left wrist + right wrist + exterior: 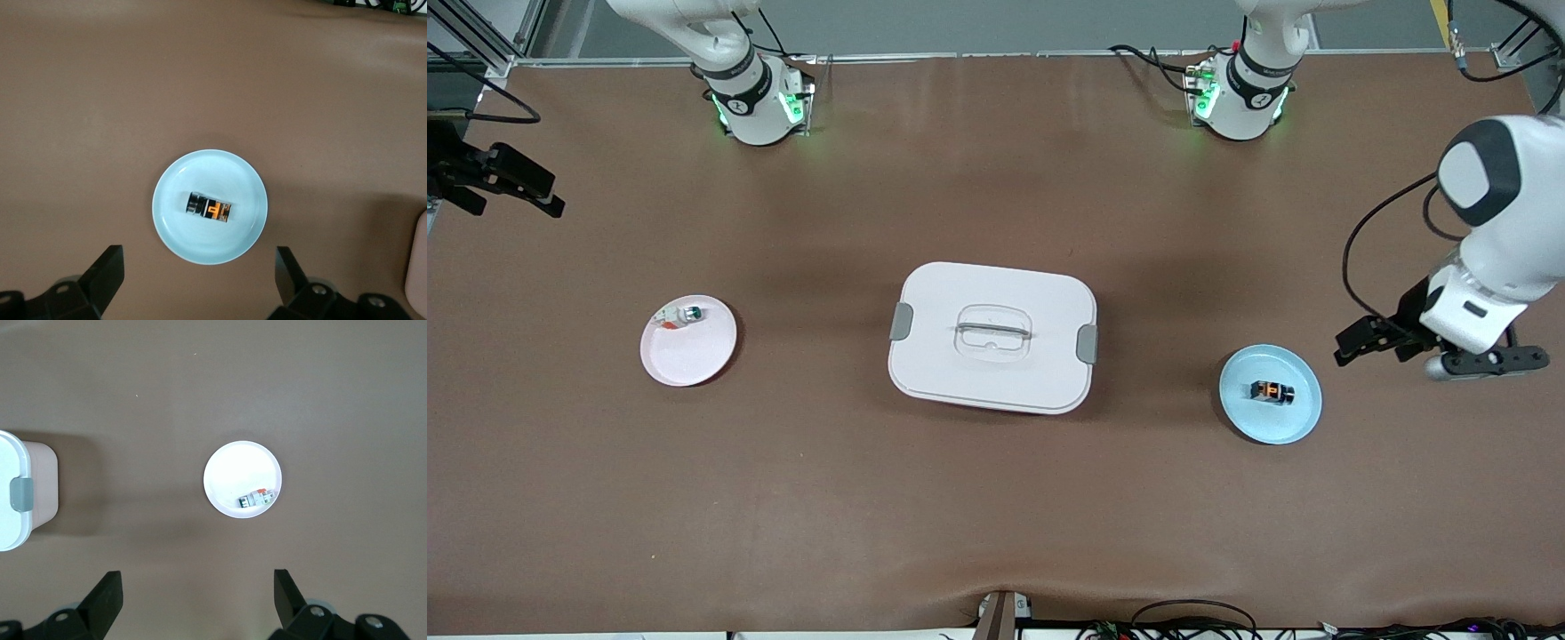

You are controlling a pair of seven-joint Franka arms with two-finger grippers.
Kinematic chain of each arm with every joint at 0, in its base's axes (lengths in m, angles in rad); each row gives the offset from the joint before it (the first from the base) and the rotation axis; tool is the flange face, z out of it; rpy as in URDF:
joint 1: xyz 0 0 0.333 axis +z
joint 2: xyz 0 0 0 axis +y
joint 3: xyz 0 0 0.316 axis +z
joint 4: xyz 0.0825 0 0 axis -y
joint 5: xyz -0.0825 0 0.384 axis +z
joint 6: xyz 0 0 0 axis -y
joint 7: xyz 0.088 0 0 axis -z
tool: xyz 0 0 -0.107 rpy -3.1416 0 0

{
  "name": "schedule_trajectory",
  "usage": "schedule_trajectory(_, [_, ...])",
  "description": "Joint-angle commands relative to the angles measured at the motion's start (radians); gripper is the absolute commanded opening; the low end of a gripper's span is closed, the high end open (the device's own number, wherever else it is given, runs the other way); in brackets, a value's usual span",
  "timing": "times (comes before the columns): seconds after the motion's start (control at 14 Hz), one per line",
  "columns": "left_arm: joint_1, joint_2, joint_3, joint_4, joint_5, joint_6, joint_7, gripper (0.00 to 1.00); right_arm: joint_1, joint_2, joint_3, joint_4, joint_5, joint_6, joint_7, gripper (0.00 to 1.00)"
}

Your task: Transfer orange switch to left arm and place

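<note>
Switch (1271, 391) lies on its side near the middle of the blue plate (1303, 418), toward the left arm's end of the table, untouched. Left gripper (1356, 342) hangs above the table just beside the plate, jaws wide apart; in the left wrist view the switch (209, 209) sits between the two fingers (107, 277), well below them. Box (992, 336) stands mid-table. Right gripper (511, 182) hangs over the right arm's end, jaws apart. Pink plate (694, 351) carries a white-and-green part (685, 314).
</note>
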Motion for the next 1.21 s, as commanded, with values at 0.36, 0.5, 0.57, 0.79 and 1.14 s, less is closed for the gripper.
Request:
schedule_trajectory(0.36, [0.003, -0.098, -0.005, 0.132, 0.026, -0.247, 0.008, 1.00, -0.013, -0.024, 0.006, -0.022, -0.002, 0.002, -0.013, 1.00])
schedule_trajectory(0.5, [0.000, -0.099, -0.005, 0.173, 0.026, -0.290, 0.009, 1.00, -0.013, -0.023, 0.006, -0.022, -0.002, -0.001, -0.013, 1.00])
schedule_trajectory(0.57, [-0.005, -0.099, -0.003, 0.190, 0.026, -0.307, 0.009, 1.00, -0.013, -0.023, 0.006, -0.022, -0.002, -0.003, -0.013, 1.00])
schedule_trajectory(0.79, [-0.101, -0.098, 0.071, 0.221, 0.024, -0.336, 0.002, 1.00, -0.013, -0.021, 0.006, -0.022, -0.001, -0.013, -0.012, 1.00])
schedule_trajectory(1.14, [-0.287, -0.101, 0.277, 0.290, 0.027, -0.457, 0.011, 1.00, -0.013, -0.018, 0.006, -0.020, 0.009, -0.024, -0.001, 1.00])
